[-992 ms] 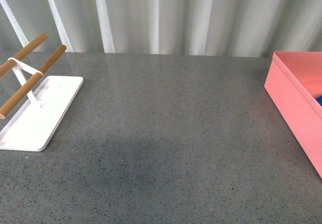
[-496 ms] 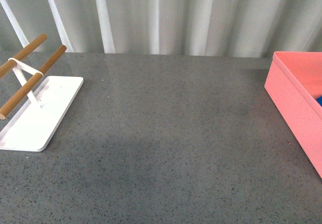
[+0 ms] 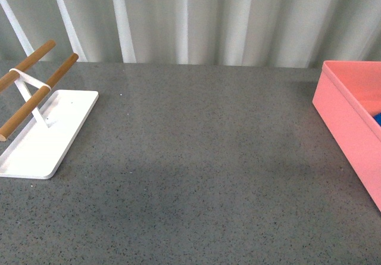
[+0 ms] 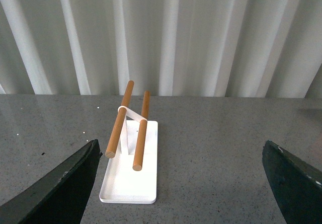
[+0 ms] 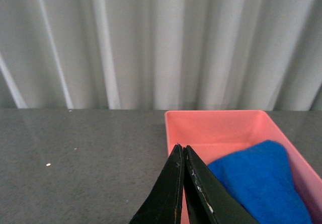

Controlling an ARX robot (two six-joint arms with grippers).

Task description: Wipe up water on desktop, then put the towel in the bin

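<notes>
The right gripper [image 5: 182,156] is pressed tight together with nothing in it. Its two dark fingers [image 5: 168,194] meet at the tips. It hangs over the desktop [image 5: 80,153], just beside the near wall of the bin [image 5: 216,126].

The left gripper [image 4: 181,183] is spread wide and holds nothing. Its two dark fingers [image 4: 60,183] show at the far sides of the left wrist view, well apart. Between them, farther off, sits a white tray [image 4: 128,183] with two wooden rods [image 4: 119,119] on a white stand.

The towel [image 5: 264,178] is in the bin. It is blue and fuzzy and lies in a heap on the bin's floor, up against one side wall. Part of the pink floor beside it is bare. In the front view only a tiny bit of blue towel [image 3: 377,119] peeks over the bin [image 3: 348,128] wall at the right edge.

The front view shows no arms. The desktop [image 3: 196,158] is grey with little specks. I cannot see any water on it. The tray [image 3: 44,137] is on the left side and the bin is on the right side, far from each other. A pale curtain [image 3: 196,18] hangs behind the desktop.
</notes>
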